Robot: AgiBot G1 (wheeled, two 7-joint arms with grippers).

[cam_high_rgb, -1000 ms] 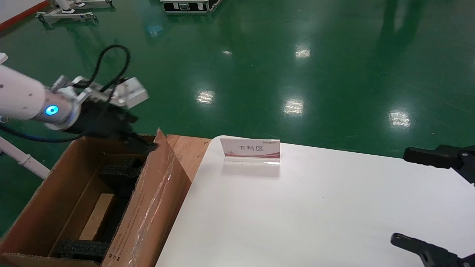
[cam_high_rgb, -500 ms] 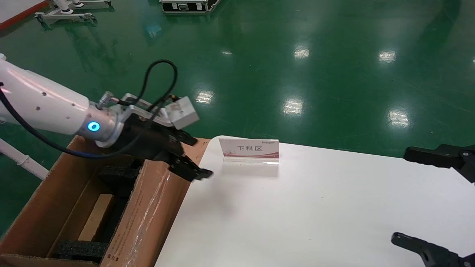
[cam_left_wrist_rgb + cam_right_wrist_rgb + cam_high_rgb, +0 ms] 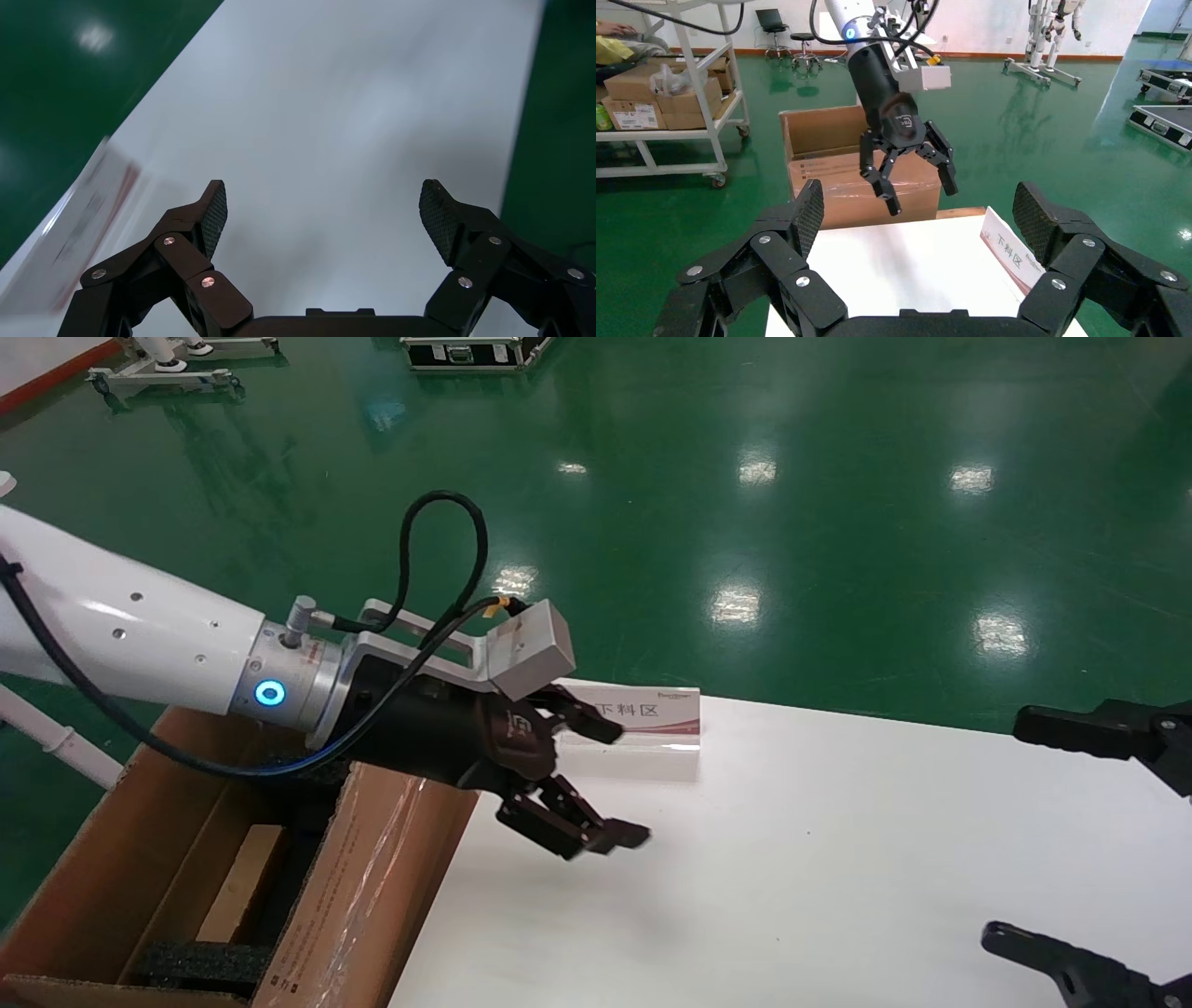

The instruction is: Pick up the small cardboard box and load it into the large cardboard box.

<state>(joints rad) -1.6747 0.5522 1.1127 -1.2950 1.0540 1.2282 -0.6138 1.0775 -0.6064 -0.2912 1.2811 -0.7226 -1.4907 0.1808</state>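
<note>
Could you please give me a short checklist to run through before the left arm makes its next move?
1. Left gripper open and holding nothing: ok.
2. Left gripper clear of the large cardboard box, out over the white table: ok.
3. Small cardboard box sits inside the large cardboard box between the black foam blocks: ok.
4. Sign close behind the left gripper; contact: cannot tell.
5. Right gripper open, parked at the table's right edge: ok.

Left tool (image 3: 610,780) agape; right tool (image 3: 919,210) agape
</note>
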